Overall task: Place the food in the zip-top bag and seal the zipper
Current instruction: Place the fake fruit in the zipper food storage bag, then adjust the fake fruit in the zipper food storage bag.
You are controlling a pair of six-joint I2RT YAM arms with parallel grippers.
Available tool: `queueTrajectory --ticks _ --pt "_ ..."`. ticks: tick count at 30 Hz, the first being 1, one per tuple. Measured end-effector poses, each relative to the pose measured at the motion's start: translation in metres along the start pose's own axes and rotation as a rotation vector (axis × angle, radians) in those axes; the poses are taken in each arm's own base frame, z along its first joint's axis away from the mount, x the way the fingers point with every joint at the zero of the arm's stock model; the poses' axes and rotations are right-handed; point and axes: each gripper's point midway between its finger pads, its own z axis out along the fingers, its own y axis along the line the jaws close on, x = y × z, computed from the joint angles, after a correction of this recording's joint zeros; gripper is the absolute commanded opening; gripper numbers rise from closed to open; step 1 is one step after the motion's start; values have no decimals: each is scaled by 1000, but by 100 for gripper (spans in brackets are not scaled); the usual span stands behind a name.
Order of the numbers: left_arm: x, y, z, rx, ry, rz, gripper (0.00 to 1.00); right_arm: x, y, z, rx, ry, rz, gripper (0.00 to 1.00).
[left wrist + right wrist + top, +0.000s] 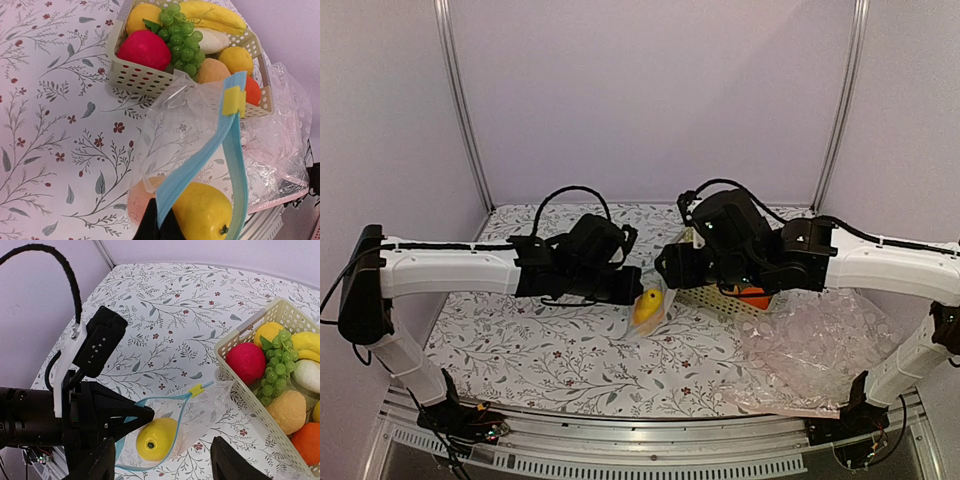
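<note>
The zip-top bag hangs open just left of the basket. A bright yellow fruit lies inside it, also seen in the left wrist view and from the top. My left gripper is shut on the light blue zipper strip at one mouth edge and holds it up. A yellow slider sits at the zipper's far end. My right gripper is open and empty, hovering above the bag. An orange-yellow fruit lies in the basket's corner.
A cream perforated basket holds a red fruit, green grapes, a banana, a white fruit, a tan one and an orange one. A large pinkish clear plastic sheet lies at the front right.
</note>
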Motion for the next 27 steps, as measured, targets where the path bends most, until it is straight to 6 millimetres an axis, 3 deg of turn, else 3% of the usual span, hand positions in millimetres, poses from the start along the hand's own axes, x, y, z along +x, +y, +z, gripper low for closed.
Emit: queueTrajectory --ticks 3,9,13,21,27 --pt "0 0 0 2 1 -1 0 1 2 -6 -22 12 -6 51" --pt "0 -1 0 14 6 -4 0 32 13 -2 -115 127 -22 38" --pt "0 -3 0 22 7 -6 0 40 22 0 -165 164 -19 34" --pt "0 -6 0 38 10 -11 0 64 25 29 -152 237 -37 29" --pt "-1 -9 0 54 10 -12 0 69 16 47 -70 242 -53 27"
